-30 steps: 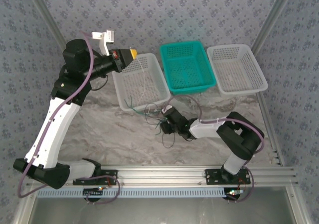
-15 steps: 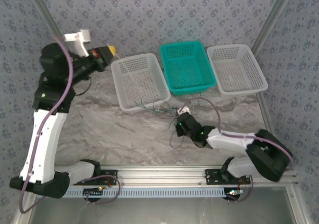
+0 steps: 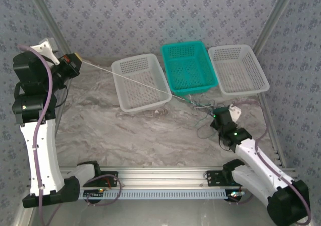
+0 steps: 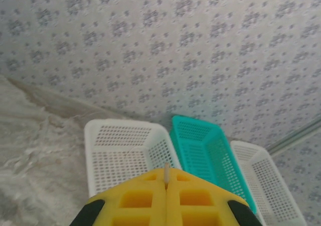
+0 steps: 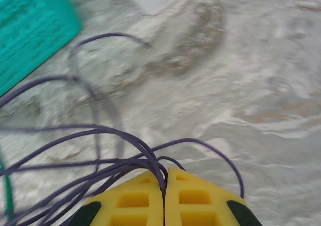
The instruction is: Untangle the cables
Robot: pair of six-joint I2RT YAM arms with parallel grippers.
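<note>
Now the left pincer (image 3: pixel 73 65) sits far out at the worktop's (image 3: pixel 130 135) left rear, pressed together on the whitish cable (image 3: pixel 135 81). A second ago it hung by the left white basket (image 3: pixel 117 85). The right pincer (image 3: pixel 220 119) has swung out right, below the teal basket (image 3: pixel 193 90), and pinches the cable bundle (image 5: pixel 131 161). The whitish strand now runs taut between them, across the white basket. I judge it is drawing free, with the knot left at the right pincer.
</note>
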